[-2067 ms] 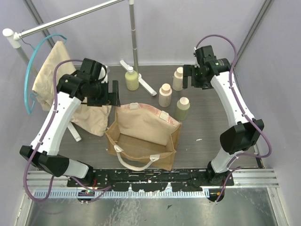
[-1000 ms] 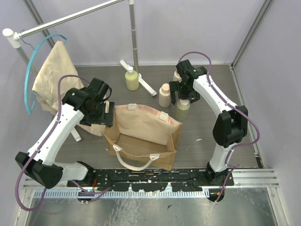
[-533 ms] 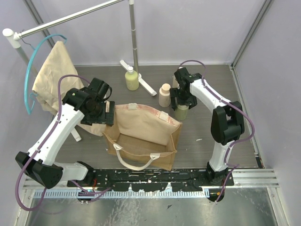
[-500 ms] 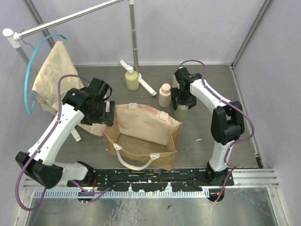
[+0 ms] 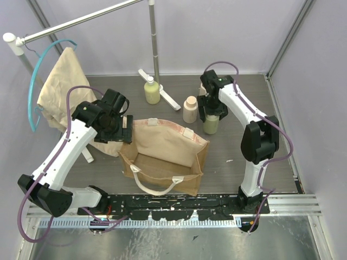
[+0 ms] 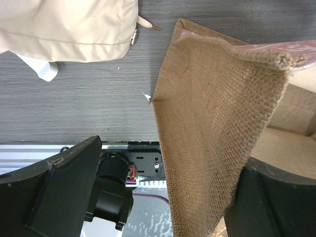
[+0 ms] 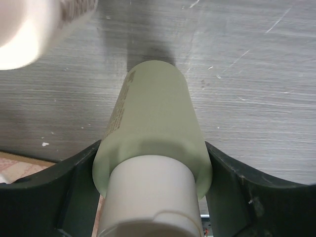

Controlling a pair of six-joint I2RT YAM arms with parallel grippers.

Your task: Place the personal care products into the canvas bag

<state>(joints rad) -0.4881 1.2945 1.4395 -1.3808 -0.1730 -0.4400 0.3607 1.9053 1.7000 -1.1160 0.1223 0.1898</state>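
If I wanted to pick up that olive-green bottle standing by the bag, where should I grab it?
Probably the body of the olive-green bottle, just below its wide cap, coming down from above, one finger each side. It stands upright with straight round sides, and the right claw straddles it that way.

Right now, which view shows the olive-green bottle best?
Right wrist: the olive-green bottle fills the frame, body and cream cap clear, between the fingers of the right end effector. Top external shows only its lower body under the arm. Left wrist doesn't show it.
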